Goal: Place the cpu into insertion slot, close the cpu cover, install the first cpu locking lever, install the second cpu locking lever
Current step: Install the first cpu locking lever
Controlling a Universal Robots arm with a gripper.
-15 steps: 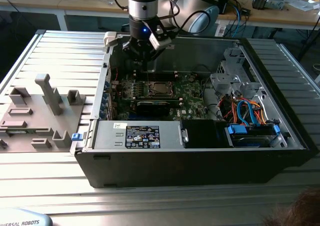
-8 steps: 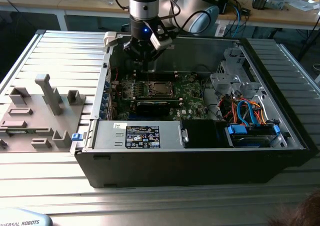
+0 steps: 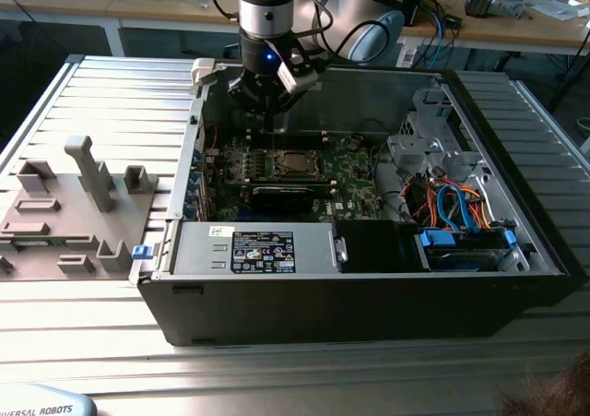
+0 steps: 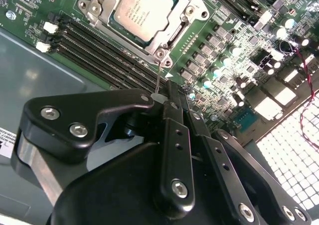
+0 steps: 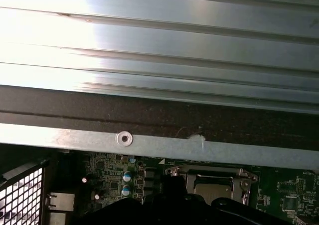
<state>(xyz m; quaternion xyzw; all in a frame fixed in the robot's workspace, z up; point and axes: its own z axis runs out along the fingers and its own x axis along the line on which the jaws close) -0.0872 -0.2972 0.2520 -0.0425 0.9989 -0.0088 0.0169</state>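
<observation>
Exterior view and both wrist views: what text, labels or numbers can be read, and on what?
Nothing reads clearly enough to quote.
Power-supply label in the exterior view: print too small.
Cpu in the second wrist view: top print blurred.
Board in the second wrist view: markings too small.
Grey part in the exterior view: lettering cut off at the edge.

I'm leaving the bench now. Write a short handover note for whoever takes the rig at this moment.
Gripper: shut on a thin wire lever beside the socket, inside the open computer case.
CPU: seated in the socket on the green motherboard.
CPU cover: down over the chip, its frame around the metal top.
Done: chip placed, cover closed.
Left: locking levers; I cannot tell whether either is latched yet.
</observation>
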